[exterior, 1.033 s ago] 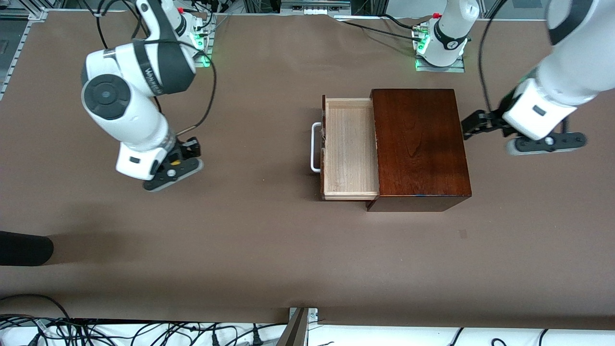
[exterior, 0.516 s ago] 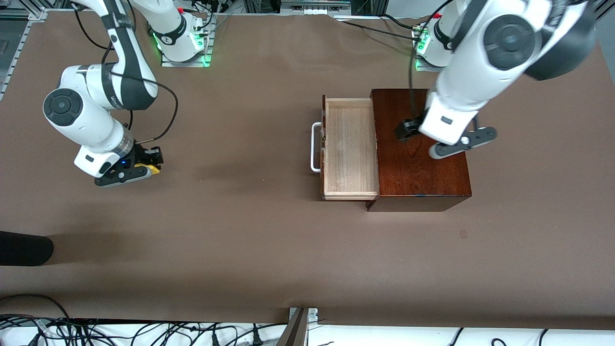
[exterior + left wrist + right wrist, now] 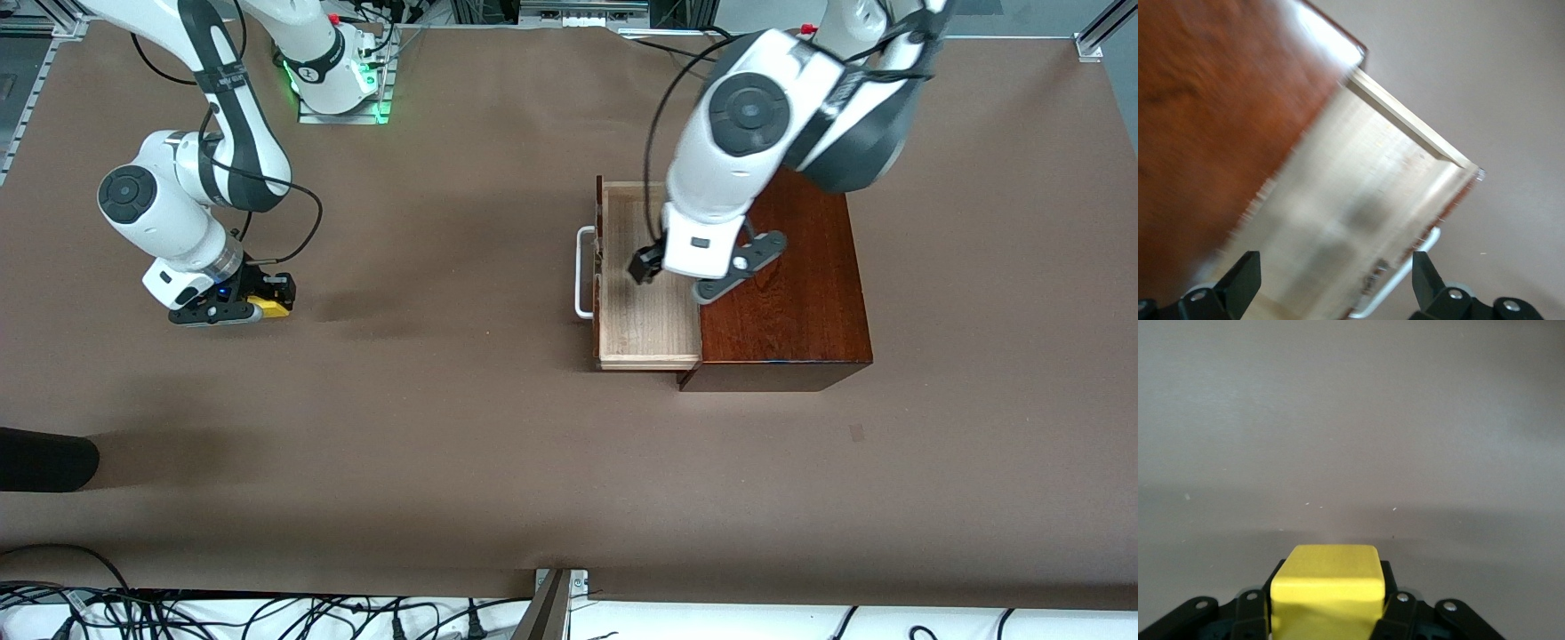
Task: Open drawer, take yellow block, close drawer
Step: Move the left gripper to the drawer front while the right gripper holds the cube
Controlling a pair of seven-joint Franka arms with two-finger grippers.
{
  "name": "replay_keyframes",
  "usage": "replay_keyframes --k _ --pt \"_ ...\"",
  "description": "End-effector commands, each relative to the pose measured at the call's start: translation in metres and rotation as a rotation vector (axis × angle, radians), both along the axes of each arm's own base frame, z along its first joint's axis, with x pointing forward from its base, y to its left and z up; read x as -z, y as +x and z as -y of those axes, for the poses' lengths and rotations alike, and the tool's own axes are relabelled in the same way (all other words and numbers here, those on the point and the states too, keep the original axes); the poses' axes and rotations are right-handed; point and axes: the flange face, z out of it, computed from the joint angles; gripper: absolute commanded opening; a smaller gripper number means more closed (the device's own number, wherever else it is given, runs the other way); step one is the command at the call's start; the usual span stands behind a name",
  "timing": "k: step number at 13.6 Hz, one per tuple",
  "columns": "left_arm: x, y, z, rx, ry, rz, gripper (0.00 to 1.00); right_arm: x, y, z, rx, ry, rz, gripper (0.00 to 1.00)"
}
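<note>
The drawer (image 3: 646, 333) stands pulled out of its dark-brown wooden box (image 3: 791, 302), toward the right arm's end of the table. Its pale wood tray shows a bare floor, and a white U-shaped handle (image 3: 582, 274) sits on its dark reddish-brown front. The yellow block (image 3: 271, 308), a small bright cube, is well apart from the drawer, clamped in the right gripper (image 3: 258, 307) low over the table.

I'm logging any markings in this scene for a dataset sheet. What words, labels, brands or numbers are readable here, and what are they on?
None can be read.
Right arm: dark band with pale lettering, too small and tilted to read.
Box, drawer and yellow block: no text shows on them.
Left wrist view: blurred, no lettering shows.
</note>
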Motion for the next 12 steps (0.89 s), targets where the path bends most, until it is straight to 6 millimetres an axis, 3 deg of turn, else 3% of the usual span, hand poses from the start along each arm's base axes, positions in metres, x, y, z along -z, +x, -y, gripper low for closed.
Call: replay_keyframes --k 1,3,5,8,12 --pt "0.030 -0.007 0.053 -0.146 -0.040 -0.018 1.00 0.019 0.000 0.014 0.044 0.002 0.013 0.06" --pt "0.045 -0.005 0.080 -0.235 -0.054 -0.025 1.00 0.031 -0.002 0.017 0.062 0.016 0.000 0.06" --pt "0.074 -0.021 0.113 -0.301 -0.031 -0.058 1.00 0.047 -0.003 0.023 0.060 0.040 0.003 0.06" --pt "0.106 -0.041 0.141 -0.424 -0.023 -0.090 1.00 0.059 -0.005 0.027 0.057 0.062 -0.004 0.07" --pt "0.118 -0.037 0.138 -0.443 -0.013 -0.102 1.00 0.070 -0.005 0.031 0.058 0.038 0.003 0.08"
